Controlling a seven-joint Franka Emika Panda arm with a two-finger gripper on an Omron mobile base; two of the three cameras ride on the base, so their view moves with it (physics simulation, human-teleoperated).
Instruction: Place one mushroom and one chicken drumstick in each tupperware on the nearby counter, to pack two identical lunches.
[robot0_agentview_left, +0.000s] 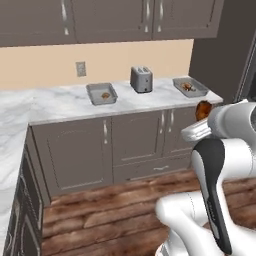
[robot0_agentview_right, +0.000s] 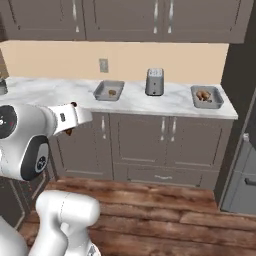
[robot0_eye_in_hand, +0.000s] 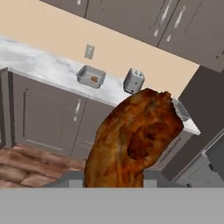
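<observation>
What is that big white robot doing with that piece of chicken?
The white robot arm's gripper is holding a reddish-brown chicken drumstick up in the air, away from the white marble counter. Two shallow grey tupperware trays sit on that counter, one left and one right of the silver toaster. Each tray already has something small and brownish in it, too tiny to tell apart. The drumstick isn't in a tray yet.

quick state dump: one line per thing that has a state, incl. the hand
hand: shut on a chicken drumstick, carried in the air away from the counter
left tupperware: on the counter, one small brownish piece inside
right tupperware: on the counter, brownish food inside; count too small to tell
toaster: upright between the two tupperwares
cabinet doors: closed
</observation>
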